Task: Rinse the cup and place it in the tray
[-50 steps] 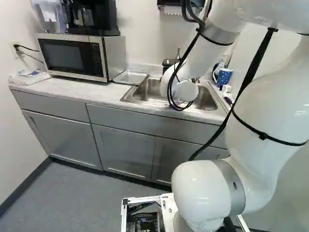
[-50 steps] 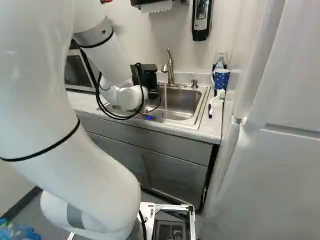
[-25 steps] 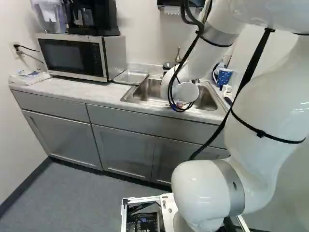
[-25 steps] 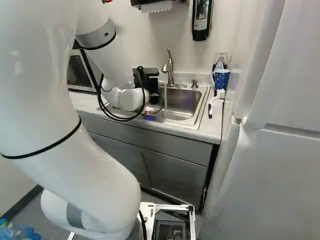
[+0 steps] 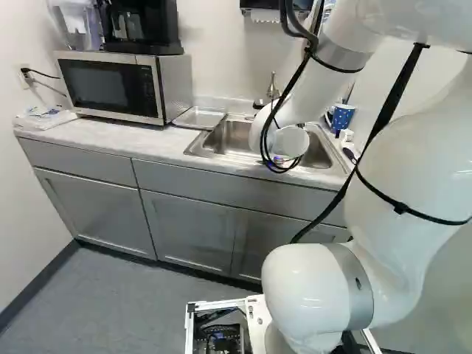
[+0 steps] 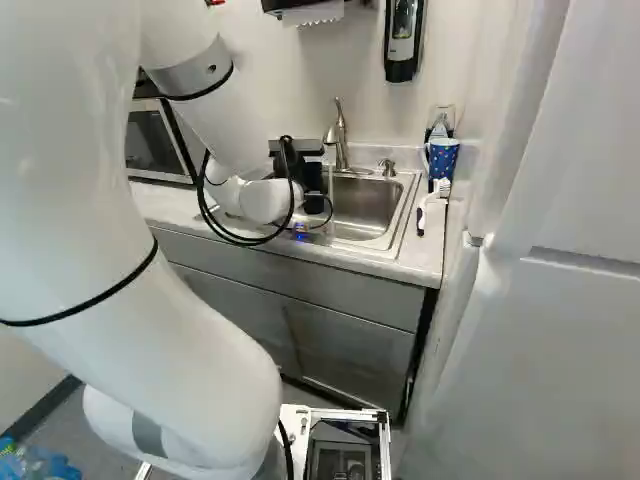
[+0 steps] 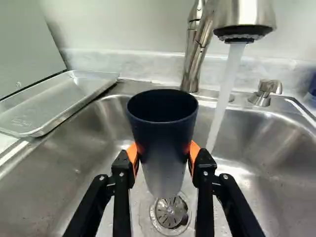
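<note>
Now the dark cup is held over the sink, squeezed from two sides by the end effector. Water is poured down beside it, at two o'clock from the cup. At ten o'clock from the cup, the shiny tray can be seen on the bench. In the left base view, the microwave is found at ten o'clock from the sink. At two o'clock in the right base view, a dotted mug is seen near the wall.
</note>
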Motion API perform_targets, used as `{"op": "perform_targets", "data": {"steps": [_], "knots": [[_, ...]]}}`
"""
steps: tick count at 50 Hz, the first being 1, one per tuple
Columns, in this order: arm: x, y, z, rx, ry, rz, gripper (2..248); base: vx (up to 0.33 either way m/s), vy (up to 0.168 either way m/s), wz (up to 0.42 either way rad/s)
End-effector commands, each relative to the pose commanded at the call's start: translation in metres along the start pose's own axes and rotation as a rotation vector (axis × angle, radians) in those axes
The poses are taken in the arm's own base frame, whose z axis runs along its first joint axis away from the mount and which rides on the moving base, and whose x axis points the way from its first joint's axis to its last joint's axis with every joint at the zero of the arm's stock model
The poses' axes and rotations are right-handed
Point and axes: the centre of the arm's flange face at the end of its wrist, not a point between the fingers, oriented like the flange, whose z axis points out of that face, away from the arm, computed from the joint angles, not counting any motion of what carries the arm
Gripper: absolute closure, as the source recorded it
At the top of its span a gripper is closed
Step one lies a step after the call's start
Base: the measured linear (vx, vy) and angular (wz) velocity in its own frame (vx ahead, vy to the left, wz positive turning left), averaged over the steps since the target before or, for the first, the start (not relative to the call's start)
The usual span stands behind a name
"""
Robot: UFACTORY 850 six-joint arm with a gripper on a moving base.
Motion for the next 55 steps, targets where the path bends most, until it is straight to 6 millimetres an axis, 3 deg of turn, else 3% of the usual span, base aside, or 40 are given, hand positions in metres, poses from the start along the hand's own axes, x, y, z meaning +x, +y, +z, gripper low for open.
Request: {"op": "perform_targets", "data": {"steps": [55], "knots": [[-0.005, 0.039, -0.015, -0.090, 0.005, 0.032, 130, 0.000, 0.000, 0.000]]}}
